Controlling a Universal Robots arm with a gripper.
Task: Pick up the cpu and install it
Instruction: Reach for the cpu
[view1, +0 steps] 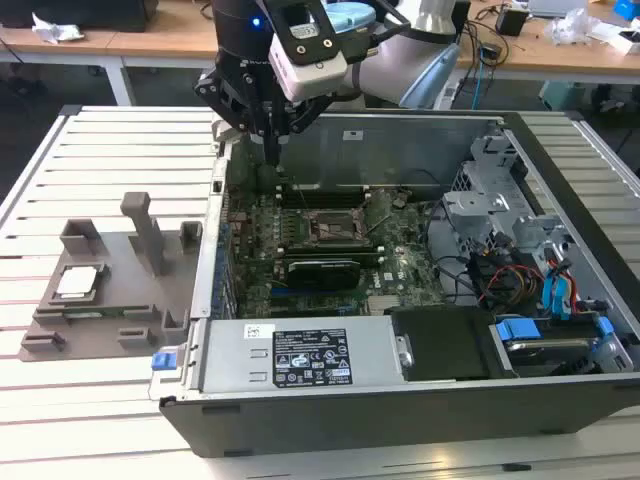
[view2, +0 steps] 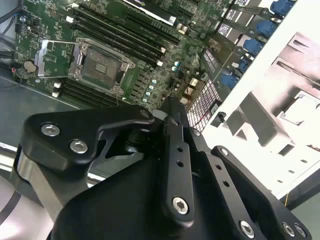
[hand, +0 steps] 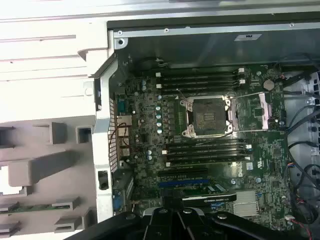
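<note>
The cpu (view1: 80, 282), a small square chip with a pale silver top, lies in a pocket of the grey fixture tray (view1: 110, 310) on the exterior view's left, outside the case. My gripper (view1: 272, 150) hangs over the back left corner of the open computer case (view1: 400, 400), well away from the cpu, fingers together and nothing between them. Its black linkage also shows close up in the second wrist view, gripper (view2: 170, 110), and in the first wrist view, gripper (hand: 175, 214). The motherboard's cpu socket (view1: 330, 228) (view2: 102, 65) (hand: 207, 116) stands open and bare, its metal load plate (hand: 257, 110) flipped aside.
A black card (view1: 320, 270) (hand: 210, 192) sits in a slot just in front of the socket, with memory slots (hand: 200, 80) on both sides. Drive cages and cables (view1: 530, 260) crowd the case's right side. A tall grey post (view1: 145, 230) rises from the fixture tray.
</note>
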